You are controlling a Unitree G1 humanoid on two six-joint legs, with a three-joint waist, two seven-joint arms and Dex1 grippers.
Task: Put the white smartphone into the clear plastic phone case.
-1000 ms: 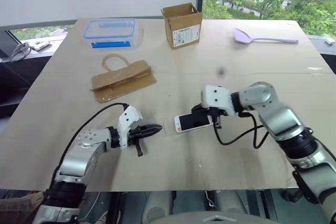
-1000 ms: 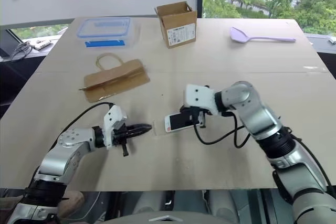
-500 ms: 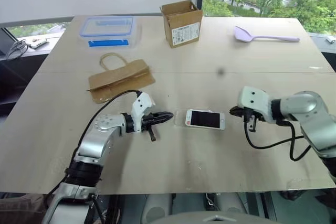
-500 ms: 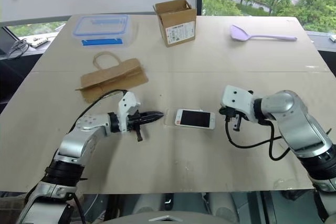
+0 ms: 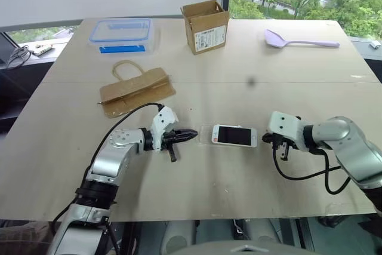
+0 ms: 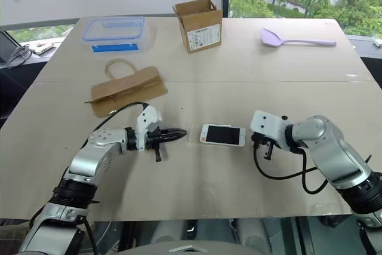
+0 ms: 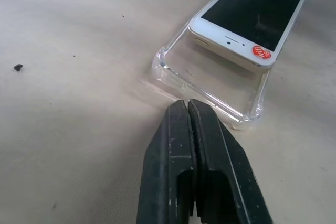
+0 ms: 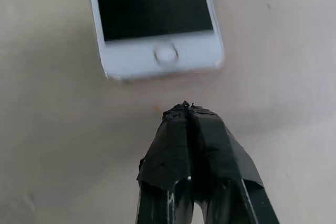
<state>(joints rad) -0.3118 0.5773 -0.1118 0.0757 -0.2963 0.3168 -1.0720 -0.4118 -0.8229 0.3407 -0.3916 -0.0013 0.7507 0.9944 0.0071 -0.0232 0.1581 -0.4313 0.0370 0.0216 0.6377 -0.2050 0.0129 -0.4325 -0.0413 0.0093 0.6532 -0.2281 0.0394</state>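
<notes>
White smartphone [image 5: 234, 135] between left claw [image 5: 190, 135], right claw [image 5: 267, 140].

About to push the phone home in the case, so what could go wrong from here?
1. The white smartphone lies only partly in the clear plastic phone case, riding on its rim; a push could jam it askew.
2. The case is unheld; the shut left gripper sits just off its end, so it may slide away.
3. The shut right gripper could skid the phone out sideways.
</notes>
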